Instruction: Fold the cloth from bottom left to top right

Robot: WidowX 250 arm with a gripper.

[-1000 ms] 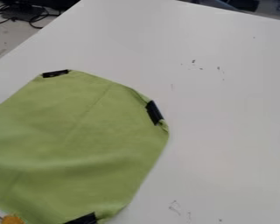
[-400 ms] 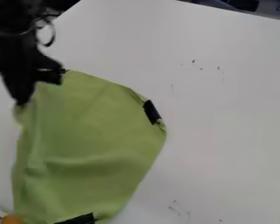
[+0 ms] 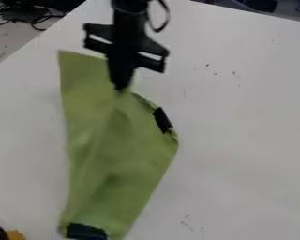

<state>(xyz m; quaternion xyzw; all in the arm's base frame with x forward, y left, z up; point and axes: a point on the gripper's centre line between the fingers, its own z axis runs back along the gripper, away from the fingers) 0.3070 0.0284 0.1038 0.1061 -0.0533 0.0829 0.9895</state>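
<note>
A black strip (image 3: 86, 231) sits at the near end of the green cloth (image 3: 137, 159), which lies gathered on the table (image 3: 240, 154). Another strip (image 3: 162, 120) sits on its right edge. Farther off, the gripper (image 3: 120, 89) pinches the cloth, pointing down.

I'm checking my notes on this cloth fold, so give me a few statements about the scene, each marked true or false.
1. The cloth is green. True.
2. The gripper is at the cloth's bottom end in the view. False: it is at the upper part of the cloth.
3. The jaws are closed on the cloth. True.
4. A black strip sits at the cloth's right edge. True.
5. The orange object lies in the view's upper right corner. False: it is in the lower left corner.
</note>
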